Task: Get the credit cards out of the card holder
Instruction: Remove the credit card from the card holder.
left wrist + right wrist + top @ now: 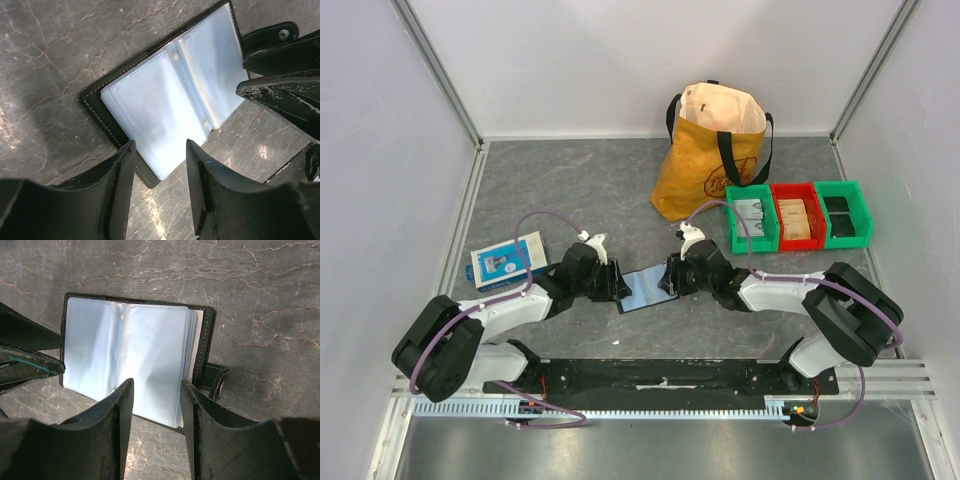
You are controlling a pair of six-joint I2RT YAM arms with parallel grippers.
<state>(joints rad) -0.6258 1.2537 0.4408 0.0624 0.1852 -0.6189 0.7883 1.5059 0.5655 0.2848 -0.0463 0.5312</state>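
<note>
The black card holder lies open flat on the grey table between my two grippers. Pale blue-grey leaves fill its inside, stacked several deep at one edge; I cannot tell cards from sleeves, and no orange card shows. Its tab with the silver stud sticks out on the right gripper's side. My left gripper is open and empty, its jaws just over the holder's left edge. My right gripper is open and empty, its jaws over the holder's right edge.
A blue-and-white flat box lies to the left. A yellow tote bag stands at the back. Right of it stand a green bin, a red bin and another green bin.
</note>
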